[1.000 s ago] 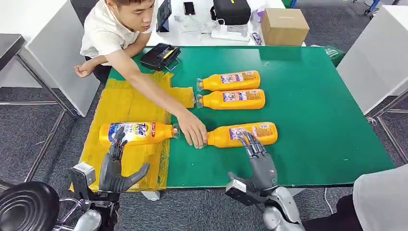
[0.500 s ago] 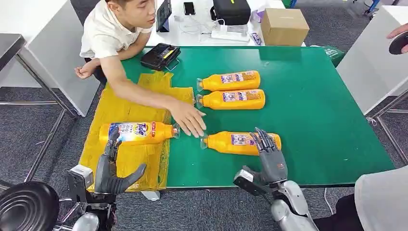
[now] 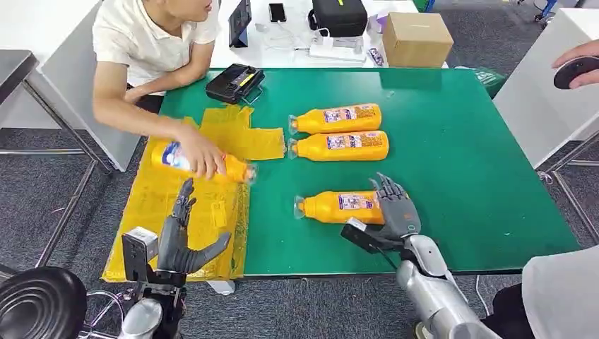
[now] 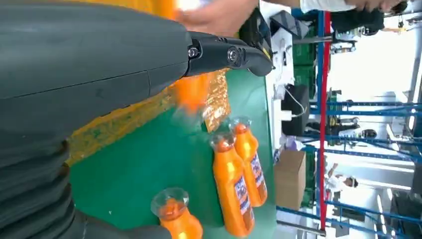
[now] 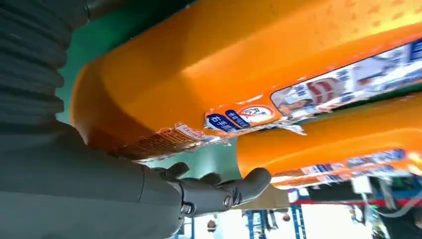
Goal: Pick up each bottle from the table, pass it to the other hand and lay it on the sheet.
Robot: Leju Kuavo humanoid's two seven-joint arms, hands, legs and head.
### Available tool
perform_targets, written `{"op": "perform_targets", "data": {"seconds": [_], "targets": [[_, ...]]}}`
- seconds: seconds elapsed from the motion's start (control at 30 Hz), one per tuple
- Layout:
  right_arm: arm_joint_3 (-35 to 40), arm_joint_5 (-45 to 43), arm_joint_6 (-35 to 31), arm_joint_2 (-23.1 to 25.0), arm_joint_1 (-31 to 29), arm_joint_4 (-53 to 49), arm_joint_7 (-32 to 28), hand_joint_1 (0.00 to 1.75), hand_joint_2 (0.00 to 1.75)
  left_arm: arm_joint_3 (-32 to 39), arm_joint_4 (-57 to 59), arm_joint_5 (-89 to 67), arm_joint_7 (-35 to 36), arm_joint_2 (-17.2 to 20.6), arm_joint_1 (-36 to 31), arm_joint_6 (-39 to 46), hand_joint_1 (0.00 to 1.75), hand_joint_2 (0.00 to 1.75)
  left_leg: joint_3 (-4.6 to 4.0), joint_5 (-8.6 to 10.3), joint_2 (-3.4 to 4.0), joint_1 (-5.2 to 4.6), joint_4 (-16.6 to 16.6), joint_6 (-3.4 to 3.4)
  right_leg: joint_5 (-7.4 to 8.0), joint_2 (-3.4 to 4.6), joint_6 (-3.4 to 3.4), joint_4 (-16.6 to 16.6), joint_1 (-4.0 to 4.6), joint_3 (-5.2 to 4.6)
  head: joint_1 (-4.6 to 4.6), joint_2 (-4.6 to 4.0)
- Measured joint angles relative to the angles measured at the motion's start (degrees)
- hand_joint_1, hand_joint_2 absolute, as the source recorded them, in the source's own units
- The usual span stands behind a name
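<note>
Right hand is spread open over the near orange bottle; left hand hovers spread, empty.

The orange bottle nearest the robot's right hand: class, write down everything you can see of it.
The orange plastic bottle nearest the robot lies on its side on the green table, its clear cap pointing towards the yellow sheet. A printed label with blue and white patches wraps its middle; in the right wrist view the label's edge looks torn and peeling. The right hand is at its base end, fingers spread over it; whether it grips is unclear. It lies apart from the other bottles.
</note>
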Motion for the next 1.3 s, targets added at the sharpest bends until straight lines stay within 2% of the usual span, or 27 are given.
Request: {"op": "perform_targets", "data": {"seconds": [0.17,0.2,0.23,0.43,0.5,0.73,0.87,1.17,1.23,1.3], "targets": [[0.48,0.76,0.81,0.2,-3.06,4.31,1.33,0.0,1.75,-0.42,1.14,0.07,0.0,0.0,-0.34,0.02,0.0,1.75,0.02,0.0,0.01,0.0,0.0,0.0,0.03,0.0,0.04,0.0,-0.01,0.02,0.0,0.0],[0.53,1.03,1.18,0.26,-3.53,4.94,1.72,0.09,1.75,-0.44,1.33,0.09,0.0,-0.02,-0.42,0.0,0.0,1.75,0.03,0.0,0.01,-0.01,0.0,0.01,0.03,0.0,0.04,0.0,-0.01,0.03,0.0,0.0],[0.57,1.03,1.77,0.33,-3.98,5.52,2.12,1.73,1.75,-0.44,1.47,0.11,0.0,-0.02,-0.51,0.0,0.0,1.75,0.04,0.0,0.01,-0.01,0.0,0.01,0.03,0.0,0.04,0.0,-0.01,0.03,0.0,0.0],[1.16,1.18,10.98,0.68,-7.78,8.64,4.46,1.75,1.75,-0.94,2.43,0.26,0.09,-0.13,-1.45,0.0,0.0,1.75,0.51,-0.01,0.2,0.0,-0.01,0.03,0.05,0.13,0.05,-0.05,0.0,0.28,0.0,0.0],[1.33,1.14,12.26,0.7,-8.64,9.34,4.74,1.75,1.75,-1.05,2.6,0.33,0.11,-0.17,-1.8,0.0,0.0,1.75,0.71,-0.06,0.14,0.0,-0.02,0.03,0.01,0.11,0.02,-0.08,0.0,0.0,0.02,0.0],[1.9,0.94,16.94,0.83,-10.08,10.63,4.74,1.75,1.75,-1.11,3.0,0.44,0.2,-0.2,-2.17,-0.02,0.0,1.75,0.78,0.0,0.1,0.01,-0.01,0.04,0.04,0.11,0.05,-0.08,0.01,0.19,0.04,0.0],[1.2,-5.44,21.44,0.76,-10.5,10.78,-1.66,1.75,1.75,-1.18,3.65,0.68,0.24,-0.2,-2.71,-0.37,0.0,1.75,0.92,-0.02,0.29,0.02,-0.01,0.03,0.09,0.34,0.07,-0.08,0.03,0.76,0.02,0.0],[0.7,-6.27,22.49,0.94,-10.35,10.78,-2.8,1.75,1.75,-1.31,4.24,0.72,0.24,-0.22,-3.34,-0.7,0.0,1.75,1.18,-0.1,0.41,0.06,-0.04,-0.04,0.14,0.47,-0.09,-0.11,0.06,0.36,0.02,0.0],[0.27,-8.75,23.45,1.03,-10.19,10.76,-4.93,1.75,1.75,-1.38,4.37,1.22,0.26,-0.22,-3.37,-0.9,0.0,1.75,1.2,-0.1,0.42,0.06,-0.04,-0.04,0.15,0.48,-0.1,-0.11,0.06,0.4,0.04,0.0],[-0.68,-12.23,24.2,1.57,-9.71,10.52,-7.98,1.75,1.75,-1.38,4.53,2.23,0.42,-0.24,-3.37,-1.25,0.0,1.75,1.19,-0.09,0.47,0.06,-0.04,-0.05,0.2,0.55,-0.09,-0.1,0.06,0.88,0.02,0.0]]}}
